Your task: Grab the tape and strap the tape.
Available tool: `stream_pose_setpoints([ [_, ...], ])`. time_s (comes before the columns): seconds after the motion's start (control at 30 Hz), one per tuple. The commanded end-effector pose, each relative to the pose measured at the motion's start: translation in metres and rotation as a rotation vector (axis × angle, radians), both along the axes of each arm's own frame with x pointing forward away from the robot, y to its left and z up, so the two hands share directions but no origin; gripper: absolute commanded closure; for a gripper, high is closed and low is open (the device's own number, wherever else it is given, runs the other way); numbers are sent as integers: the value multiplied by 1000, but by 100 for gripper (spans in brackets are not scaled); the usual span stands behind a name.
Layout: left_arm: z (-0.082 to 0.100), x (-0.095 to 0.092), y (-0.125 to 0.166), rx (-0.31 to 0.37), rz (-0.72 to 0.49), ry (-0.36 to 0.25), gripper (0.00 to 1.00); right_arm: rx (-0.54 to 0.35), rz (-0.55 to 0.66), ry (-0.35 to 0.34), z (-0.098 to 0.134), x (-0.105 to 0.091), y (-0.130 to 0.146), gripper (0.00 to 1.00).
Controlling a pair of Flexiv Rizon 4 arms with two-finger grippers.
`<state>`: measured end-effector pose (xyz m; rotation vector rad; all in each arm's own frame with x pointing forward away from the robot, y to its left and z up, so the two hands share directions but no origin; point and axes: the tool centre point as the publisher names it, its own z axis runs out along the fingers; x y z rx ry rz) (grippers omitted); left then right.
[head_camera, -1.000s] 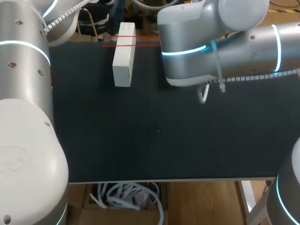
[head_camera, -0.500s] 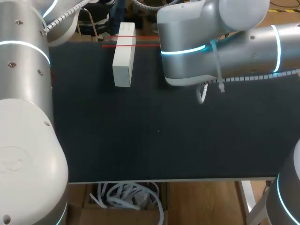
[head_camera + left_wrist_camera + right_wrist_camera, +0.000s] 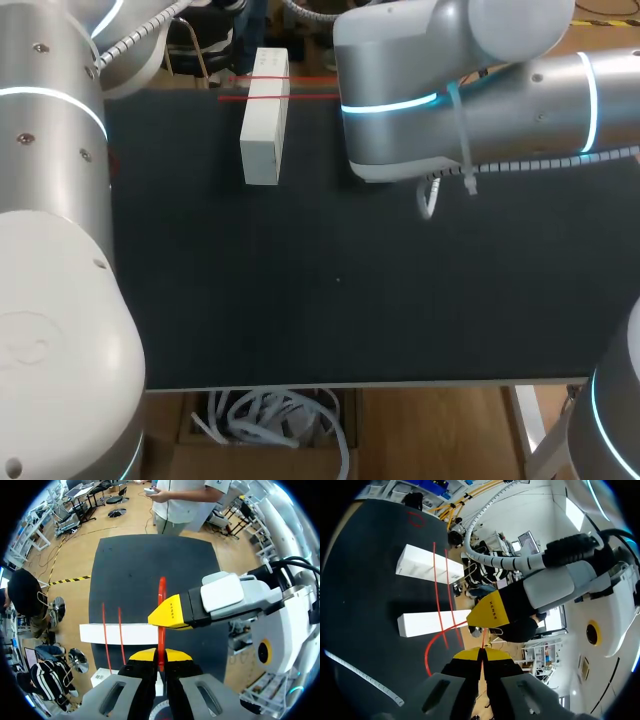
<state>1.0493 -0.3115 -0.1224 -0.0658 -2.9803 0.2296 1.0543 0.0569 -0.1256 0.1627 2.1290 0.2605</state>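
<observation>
Jaws of left gripper (image 3: 160, 655) closed tight on thin red plastic tape (image 3: 161, 595); right gripper (image 3: 481, 655) likewise pinching it, just beside. Tape strands cross long white rectangular box (image 3: 262, 135). Judgement: tension evenly, don't drag box.

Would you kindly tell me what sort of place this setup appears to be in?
Probably a robotics lab test bench: a black table, a white box crossed by red tape, and the left gripper and right gripper both pinching that tape.

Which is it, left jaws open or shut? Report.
Shut on the red tape: both yellow tips press the strand between them.
</observation>
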Motion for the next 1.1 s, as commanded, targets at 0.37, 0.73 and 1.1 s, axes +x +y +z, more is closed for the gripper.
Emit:
stream_pose_setpoints([
  [0.37, 2, 2, -1, 7, -1, 5, 100, 25, 18, 7, 1, 0, 6, 100],
  [0.73, 2, 2, -1, 7, -1, 5, 100, 40, 11, 15, 0, -2, 6, 100],
  [1.1, 2, 2, -1, 7, -1, 5, 100, 55, 22, 6, 2, -2, 9, 100],
])
